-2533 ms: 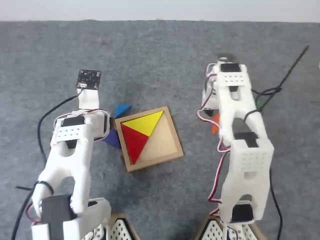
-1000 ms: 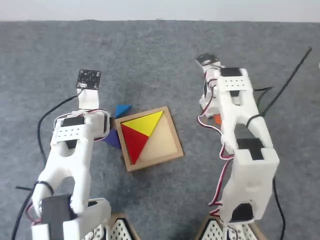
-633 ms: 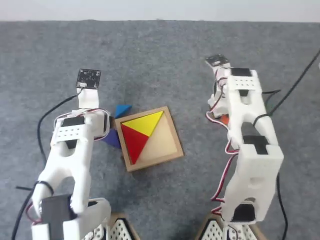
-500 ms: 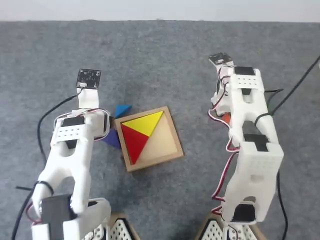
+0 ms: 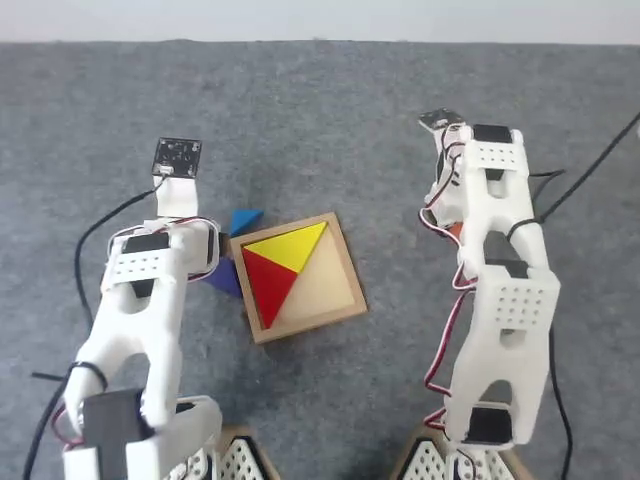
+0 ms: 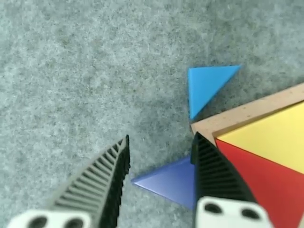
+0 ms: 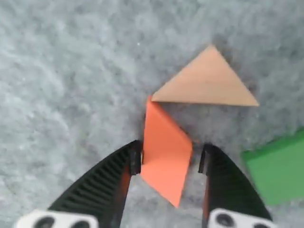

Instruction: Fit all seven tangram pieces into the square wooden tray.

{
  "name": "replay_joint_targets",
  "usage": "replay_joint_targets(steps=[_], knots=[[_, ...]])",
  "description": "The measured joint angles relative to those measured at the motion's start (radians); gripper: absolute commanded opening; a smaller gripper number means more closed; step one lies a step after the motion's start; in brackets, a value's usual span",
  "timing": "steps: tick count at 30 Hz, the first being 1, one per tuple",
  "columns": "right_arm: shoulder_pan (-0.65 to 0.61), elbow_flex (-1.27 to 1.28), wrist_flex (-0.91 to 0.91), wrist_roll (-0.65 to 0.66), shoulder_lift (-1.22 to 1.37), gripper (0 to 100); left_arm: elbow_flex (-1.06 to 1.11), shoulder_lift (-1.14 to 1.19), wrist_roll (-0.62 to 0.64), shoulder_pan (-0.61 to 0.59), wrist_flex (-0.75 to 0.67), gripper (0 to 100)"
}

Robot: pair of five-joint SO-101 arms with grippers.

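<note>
The square wooden tray (image 5: pixel 341 293) lies mid-table with a yellow triangle (image 5: pixel 290 247) and a red triangle (image 5: pixel 268 282) in it. A light blue triangle (image 6: pixel 206 84) and a violet-blue triangle (image 6: pixel 170 183) lie on the carpet by the tray's corner (image 6: pixel 223 124). My left gripper (image 6: pixel 160 142) is open over the violet-blue triangle's edge. My right gripper (image 7: pixel 169 154) is open and low, its fingers on either side of the orange parallelogram (image 7: pixel 166 154). A tan triangle (image 7: pixel 204 86) touches the parallelogram's far tip, and a green piece (image 7: pixel 278 166) lies beside them.
Grey carpet covers the table (image 5: pixel 320 120). The right arm (image 5: pixel 495 250) hides most of the pieces beneath it in the high view; a sliver of orange (image 5: pixel 455 231) shows. A black cable (image 5: pixel 585 175) runs off to the right. The left arm (image 5: pixel 145 290) stands left of the tray.
The right arm has swung to the right and straightened over the orange piece. The left arm, the tray and the blue pieces have not moved.
</note>
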Motion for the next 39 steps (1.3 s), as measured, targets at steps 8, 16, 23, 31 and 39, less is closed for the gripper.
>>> replay_joint_targets(steps=[8, 16, 23, 31, 39], knots=[[0.017, -0.009, 0.052, -0.043, 0.002, 4.2, 0.0, 0.0, 0.0, 0.0, 0.0, 21], [0.017, 0.204, -0.074, -0.132, -0.129, 2.8, 0.0, 0.0, 0.0, 0.0, 0.0, 21], [-0.031, 0.821, -0.354, -0.178, -0.578, 1.0, 0.0, 0.0, 0.0, 0.0, 0.0, 21], [-0.094, 0.934, -0.347, -0.387, -0.675, 0.9, 0.0, 0.0, 0.0, 0.0, 0.0, 21], [-0.158, 0.812, -0.255, -0.479, -0.667, 9.0, 0.0, 0.0, 0.0, 0.0, 0.0, 21]])
